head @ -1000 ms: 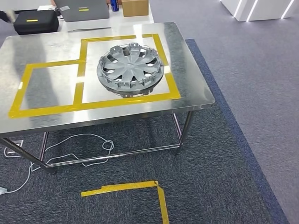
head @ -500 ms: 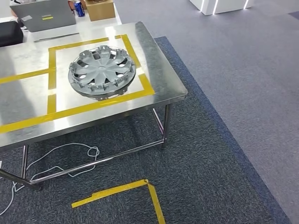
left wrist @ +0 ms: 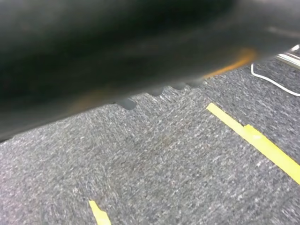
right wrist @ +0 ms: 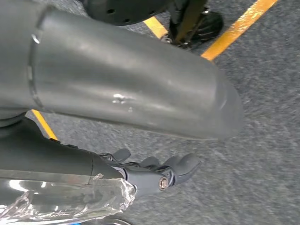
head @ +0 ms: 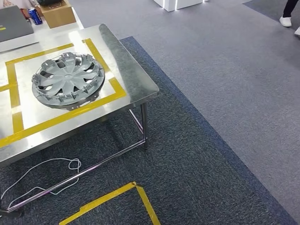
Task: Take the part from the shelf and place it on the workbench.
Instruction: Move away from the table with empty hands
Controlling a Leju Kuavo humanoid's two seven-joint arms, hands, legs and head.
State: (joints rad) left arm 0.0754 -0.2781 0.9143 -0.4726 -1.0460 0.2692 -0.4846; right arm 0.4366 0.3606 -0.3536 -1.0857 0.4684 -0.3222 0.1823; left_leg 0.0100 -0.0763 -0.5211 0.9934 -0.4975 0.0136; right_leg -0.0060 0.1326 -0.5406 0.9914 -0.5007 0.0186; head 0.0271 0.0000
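The part, a grey wheel cover point(head: 68, 79), lies flat on the steel workbench point(head: 131, 79), inside a square marked with yellow tape near the bench's right end. In the right wrist view my right hand point(right wrist: 106, 108) hangs over dark carpet with its thick grey thumb and darker fingers point(right wrist: 166, 171) stretched out and nothing in them. The left wrist view looks at carpet under a dark blurred mass point(left wrist: 106, 51); how the left hand's fingers lie cannot be made out.
A white cable point(head: 46, 168) lies on the carpet under the bench. Yellow tape point(head: 106, 199) marks a corner on the floor in front of it. A cardboard box point(head: 58, 14) and a blue can point(head: 34, 16) stand behind the bench. A person's shoes point(head: 288, 19) are far right.
The camera has swung to the right, so the bench and wheel cover sit further left in the picture. The wheel cover keeps its place inside the taped square.
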